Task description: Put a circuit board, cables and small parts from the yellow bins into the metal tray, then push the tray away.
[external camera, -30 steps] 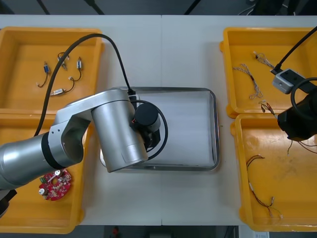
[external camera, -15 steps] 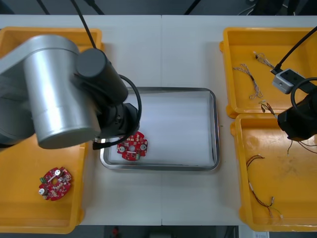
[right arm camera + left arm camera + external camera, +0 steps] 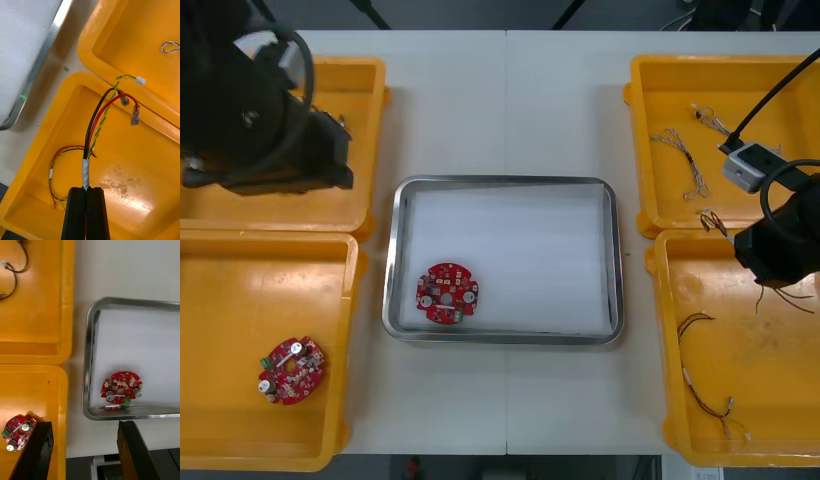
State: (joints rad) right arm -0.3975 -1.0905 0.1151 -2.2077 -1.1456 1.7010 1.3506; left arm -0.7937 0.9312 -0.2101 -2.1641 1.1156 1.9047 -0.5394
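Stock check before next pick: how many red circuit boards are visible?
2. One board in the metal tray, near-left corner; another board in the near-left yellow bin. The left arm hides part of the far-left bin.

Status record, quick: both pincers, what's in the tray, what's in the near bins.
left pincer: open, holding nothing, over the left side of the table
right pincer: shut on cable bundle, over near right bin
metal tray: one circuit board, in its near left corner
near left bin: second circuit board
near right bin: another cable
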